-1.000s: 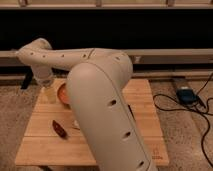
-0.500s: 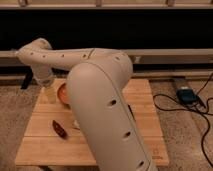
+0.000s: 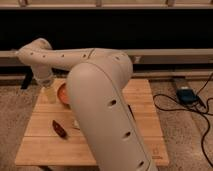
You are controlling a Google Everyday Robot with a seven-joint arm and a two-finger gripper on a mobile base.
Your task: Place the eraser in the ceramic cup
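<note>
Only a sliver of the eraser and none of the ceramic cup shows: the bulky arm (image 3: 105, 115) crosses the middle of the worktop (image 3: 147, 125), likely hiding the rest. The gripper (image 3: 48, 93) hangs over the far left corner, just beside the orange bowl (image 3: 61, 94). Its jaws are apart with nothing seen between them, so the pickup seems not yet begun.
</note>
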